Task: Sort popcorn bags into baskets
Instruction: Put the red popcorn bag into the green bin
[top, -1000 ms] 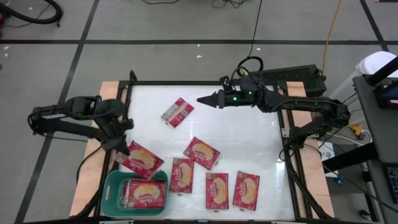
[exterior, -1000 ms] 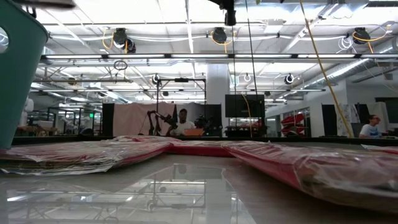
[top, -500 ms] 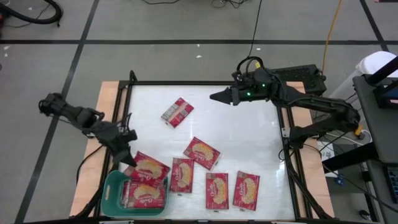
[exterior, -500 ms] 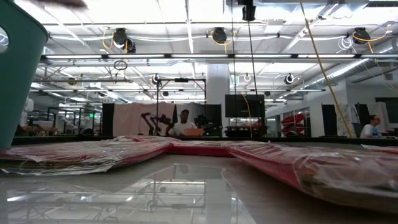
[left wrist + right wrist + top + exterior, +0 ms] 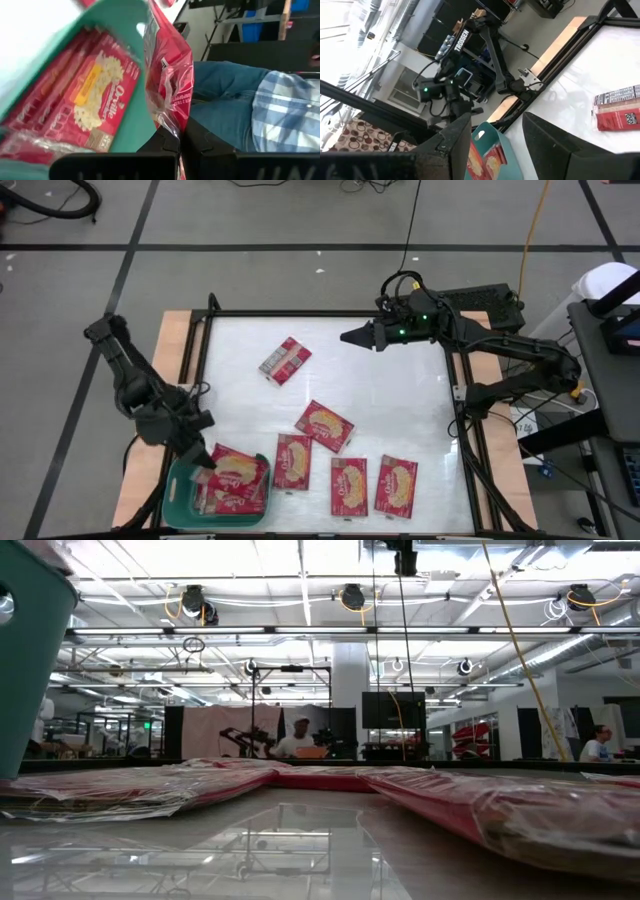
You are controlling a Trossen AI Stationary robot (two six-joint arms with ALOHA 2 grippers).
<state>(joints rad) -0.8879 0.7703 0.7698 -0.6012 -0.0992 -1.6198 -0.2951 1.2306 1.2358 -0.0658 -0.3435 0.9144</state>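
since a second ago the left gripper (image 5: 203,457) has carried a flat red popcorn packet (image 5: 238,471) over the teal plastic basket (image 5: 180,498), pinched tight at one edge. several packets lie inside; five wait on the table. the right gripper (image 5: 345,337) hovers apart, jaws parted, empty.

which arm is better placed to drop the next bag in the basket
Left. The left gripper is shut on a popcorn bag right over the teal basket. The right gripper hangs open and empty at the far side.
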